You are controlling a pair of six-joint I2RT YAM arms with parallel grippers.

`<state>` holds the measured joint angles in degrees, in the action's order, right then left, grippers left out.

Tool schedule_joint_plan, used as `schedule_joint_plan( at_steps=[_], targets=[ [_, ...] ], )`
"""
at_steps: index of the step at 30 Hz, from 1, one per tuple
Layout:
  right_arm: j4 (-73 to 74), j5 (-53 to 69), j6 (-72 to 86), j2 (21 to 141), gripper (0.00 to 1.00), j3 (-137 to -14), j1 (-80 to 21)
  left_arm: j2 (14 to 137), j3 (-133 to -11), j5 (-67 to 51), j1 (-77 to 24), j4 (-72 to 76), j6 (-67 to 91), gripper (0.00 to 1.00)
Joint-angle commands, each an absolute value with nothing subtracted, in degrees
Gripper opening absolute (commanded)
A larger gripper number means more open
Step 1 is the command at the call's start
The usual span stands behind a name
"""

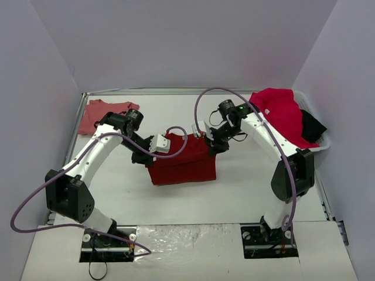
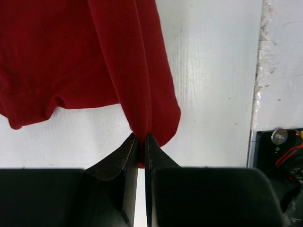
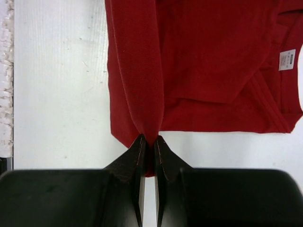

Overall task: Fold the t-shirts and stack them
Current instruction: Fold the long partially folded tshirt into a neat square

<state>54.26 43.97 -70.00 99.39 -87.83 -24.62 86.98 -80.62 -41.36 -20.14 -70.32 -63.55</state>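
Fold in hand: at the top view's centre, the 2 grippers, left gripper [image 1: 159, 144] and right gripper [image 1: 200, 131], pinch the dark crimson t-shirt [image 1: 183, 168] tight by its side edges, which should next be carried evenly toward the back of the table.

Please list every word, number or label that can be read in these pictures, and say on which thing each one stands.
Nothing is readable.
The white tag at the neck of the dark red t-shirt carries print, but it is too small and blurred to read.
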Motion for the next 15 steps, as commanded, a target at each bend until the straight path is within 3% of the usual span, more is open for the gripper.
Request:
schedule_joint_plan(
  at_steps=[1, 15],
  targets=[
    [55.6, 42.9, -72.0, 101.4, 0.0, -91.3, -22.5, 87.7, -83.4, -39.1, -18.9, -69.7, -63.0, 0.02],
    [53.8, 43.8, -72.9, 113.4, 0.0, -102.4, -18.2, 97.5, -89.5, -37.4, -17.2, -62.7, -61.2, 0.02]
  ],
)
